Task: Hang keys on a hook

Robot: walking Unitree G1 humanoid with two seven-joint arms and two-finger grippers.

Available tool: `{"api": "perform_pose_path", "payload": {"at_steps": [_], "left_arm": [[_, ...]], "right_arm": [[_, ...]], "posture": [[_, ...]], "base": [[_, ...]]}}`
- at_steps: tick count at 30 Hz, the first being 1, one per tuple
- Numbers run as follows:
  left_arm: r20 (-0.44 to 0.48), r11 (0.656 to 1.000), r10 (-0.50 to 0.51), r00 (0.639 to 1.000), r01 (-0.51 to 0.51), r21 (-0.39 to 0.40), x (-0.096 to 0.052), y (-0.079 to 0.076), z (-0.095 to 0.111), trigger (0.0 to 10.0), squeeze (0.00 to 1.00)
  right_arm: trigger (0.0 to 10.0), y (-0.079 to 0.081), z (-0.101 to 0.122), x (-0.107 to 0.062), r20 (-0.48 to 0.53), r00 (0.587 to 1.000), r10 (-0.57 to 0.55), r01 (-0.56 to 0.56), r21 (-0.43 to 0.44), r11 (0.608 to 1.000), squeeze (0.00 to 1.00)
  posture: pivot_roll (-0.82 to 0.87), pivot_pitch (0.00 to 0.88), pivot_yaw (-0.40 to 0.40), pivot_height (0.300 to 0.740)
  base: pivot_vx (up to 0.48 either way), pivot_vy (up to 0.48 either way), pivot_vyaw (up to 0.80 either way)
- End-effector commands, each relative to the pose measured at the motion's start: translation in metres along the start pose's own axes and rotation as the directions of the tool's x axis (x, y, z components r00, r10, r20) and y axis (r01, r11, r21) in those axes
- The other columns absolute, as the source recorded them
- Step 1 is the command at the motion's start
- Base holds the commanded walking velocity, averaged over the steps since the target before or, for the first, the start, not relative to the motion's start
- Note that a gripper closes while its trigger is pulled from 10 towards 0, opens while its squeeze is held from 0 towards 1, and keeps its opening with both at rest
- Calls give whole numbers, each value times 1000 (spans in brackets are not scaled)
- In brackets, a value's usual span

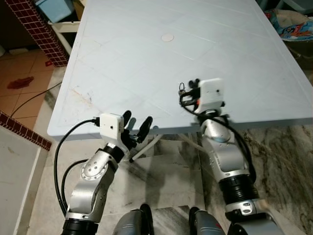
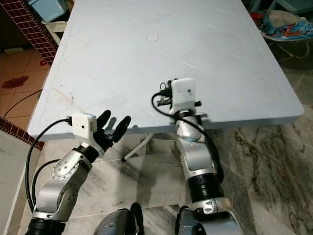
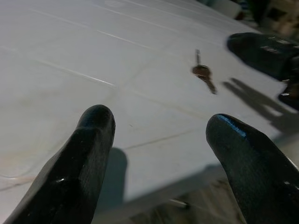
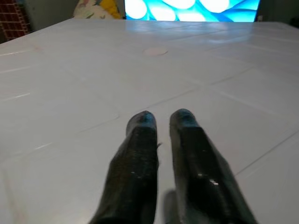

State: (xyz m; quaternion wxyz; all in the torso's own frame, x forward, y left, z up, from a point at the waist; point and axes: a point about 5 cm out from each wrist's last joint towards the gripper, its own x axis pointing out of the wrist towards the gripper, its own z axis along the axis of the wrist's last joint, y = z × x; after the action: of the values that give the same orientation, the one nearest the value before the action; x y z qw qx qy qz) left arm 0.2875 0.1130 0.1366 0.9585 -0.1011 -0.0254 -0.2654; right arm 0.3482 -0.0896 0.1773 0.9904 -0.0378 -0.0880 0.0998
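Right gripper [image 4: 159, 116] over bench [image 1: 122, 63], fingers nearly together, holding nothing you can see. Left gripper [image 1: 136, 125] spread wide at near edge. Keys [image 3: 203, 72] on bench beside right gripper. Pickup step: you open, close on keys. No hook visible.

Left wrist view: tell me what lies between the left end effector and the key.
Nothing: only bare white tabletop separates the open left end effector from the key.
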Motion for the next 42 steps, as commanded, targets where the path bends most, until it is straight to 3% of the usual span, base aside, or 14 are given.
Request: {"api": "perform_pose_path", "payload": {"at_steps": [1, 16, 27, 28, 29, 42], "left_arm": [[-10, 1000, -19, 1000, 19, -2, -5, 1, 0, 10000, 0], [-56, 997, -73, 996, 74, 13, -12, 0, -6, 10000, 0], [-65, 990, -138, 988, 138, -10, -8, -6, -2, 10000, 0], [-61, 989, -145, 988, 145, -12, -8, -7, 0, 10000, 0], [-50, 988, -154, 987, 154, -9, -7, -9, 3, 10000, 0], [-33, 992, -123, 992, 124, 8, -7, -6, 6, 10000, 0]], "right_arm": [[10000, 6, 2, -3, 5, 1000, 24, -24, 10, 1000, 1000], [10000, 0, -7, -10, -33, 999, -10, 10, -1, 1000, 1000], [10000, -4, -4, 12, -78, 996, -51, 55, 49, 997, 1000], [10000, -4, -5, 14, -84, 995, -51, 56, 61, 997, 455], [10000, -5, -8, 16, -106, 993, -50, 60, 97, 994, 0], [10000, 7, -20, 27, -164, 986, 26, -6, 121, 993, 0]], "posture": [[-41, 167, 108, 740], [-46, 188, 126, 740], [-42, 192, 128, 740], [-37, 194, 126, 740], [-34, 195, 124, 740], [-27, 198, 115, 740]], "base": [[0, 0, 0], [0, 0, 0], [0, 0, 0], [0, 0, 0], [0, 0, 0], [0, 0, 0]]}}
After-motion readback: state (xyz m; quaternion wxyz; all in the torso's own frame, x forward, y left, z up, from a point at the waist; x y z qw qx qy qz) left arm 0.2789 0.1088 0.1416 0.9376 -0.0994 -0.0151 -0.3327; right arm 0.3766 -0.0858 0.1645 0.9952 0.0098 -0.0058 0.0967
